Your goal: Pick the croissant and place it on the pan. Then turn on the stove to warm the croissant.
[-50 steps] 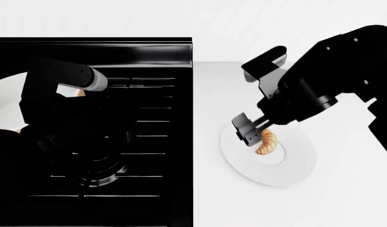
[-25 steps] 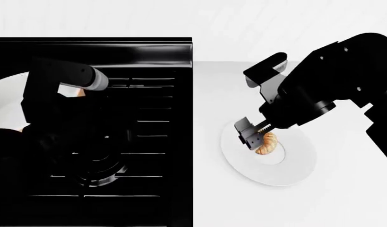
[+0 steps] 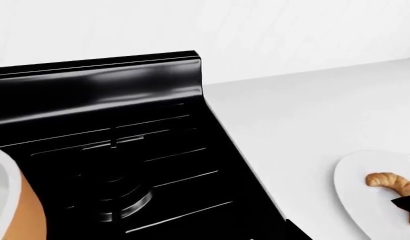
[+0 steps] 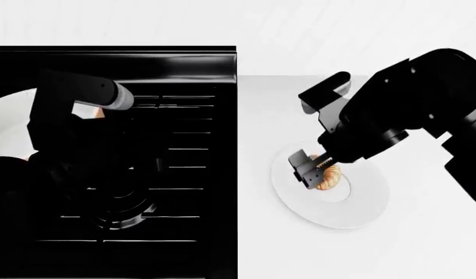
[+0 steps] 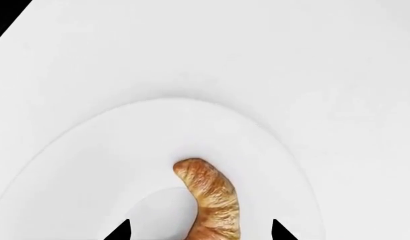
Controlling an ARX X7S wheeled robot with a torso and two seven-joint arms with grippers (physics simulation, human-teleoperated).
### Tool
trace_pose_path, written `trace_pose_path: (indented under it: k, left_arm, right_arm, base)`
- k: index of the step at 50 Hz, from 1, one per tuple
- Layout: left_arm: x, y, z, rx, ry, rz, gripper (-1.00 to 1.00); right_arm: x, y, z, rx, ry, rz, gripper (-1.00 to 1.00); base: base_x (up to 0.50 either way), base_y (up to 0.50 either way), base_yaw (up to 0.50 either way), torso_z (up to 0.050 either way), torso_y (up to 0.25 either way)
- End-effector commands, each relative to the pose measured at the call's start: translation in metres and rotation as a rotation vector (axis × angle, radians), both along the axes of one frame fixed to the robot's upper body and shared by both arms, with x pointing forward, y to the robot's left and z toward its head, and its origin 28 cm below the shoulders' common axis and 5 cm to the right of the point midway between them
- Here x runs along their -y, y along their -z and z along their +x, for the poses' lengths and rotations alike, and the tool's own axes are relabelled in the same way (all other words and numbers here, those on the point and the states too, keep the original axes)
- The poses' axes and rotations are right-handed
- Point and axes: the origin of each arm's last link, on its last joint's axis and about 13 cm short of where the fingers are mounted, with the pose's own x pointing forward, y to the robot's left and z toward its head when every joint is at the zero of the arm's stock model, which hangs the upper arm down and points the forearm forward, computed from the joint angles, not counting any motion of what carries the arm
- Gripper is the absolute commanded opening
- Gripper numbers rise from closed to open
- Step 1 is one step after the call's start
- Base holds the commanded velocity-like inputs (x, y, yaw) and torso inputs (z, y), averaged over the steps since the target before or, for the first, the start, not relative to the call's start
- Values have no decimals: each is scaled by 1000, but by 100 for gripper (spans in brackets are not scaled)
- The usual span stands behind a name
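The croissant (image 5: 210, 200) lies on a round white plate (image 5: 91, 165) on the white counter; it also shows in the head view (image 4: 328, 177) and the left wrist view (image 3: 392, 181). My right gripper (image 5: 200, 231) is open and low over the plate, its fingertips (image 5: 121, 231) on either side of the croissant without closing on it. The pan (image 3: 21, 210) shows only as an orange wall with a white inside; it stands on the black stove (image 4: 183, 174), mostly hidden behind my left arm. A fingertip of my left gripper shows at the bottom edge of the left wrist view.
The stove's raised back panel (image 3: 104, 85) runs along the white wall. A burner and grid grates (image 3: 124, 200) lie beside the pan. White counter (image 4: 423, 244) surrounds the plate (image 4: 362, 203).
My right gripper has come down over the plate and now straddles the croissant. The left arm, pan and croissant have not moved.
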Motion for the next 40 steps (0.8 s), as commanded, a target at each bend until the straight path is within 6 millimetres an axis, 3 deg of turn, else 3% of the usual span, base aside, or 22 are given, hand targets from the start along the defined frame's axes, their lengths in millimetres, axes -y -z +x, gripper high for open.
trace_pose_path:
  k: [1, 40]
  left_arm:
    - [-2, 0, 0, 0, -13, -1, 100]
    - [2, 1, 2, 0, -8, 6, 100]
  right_arm:
    - [0, 5, 1, -14, -1, -2, 100]
    - [7, 16, -1, -34, 18, -5, 100]
  base:
    - [0, 0, 0, 0, 0]
    - [0, 0, 0, 0, 0]
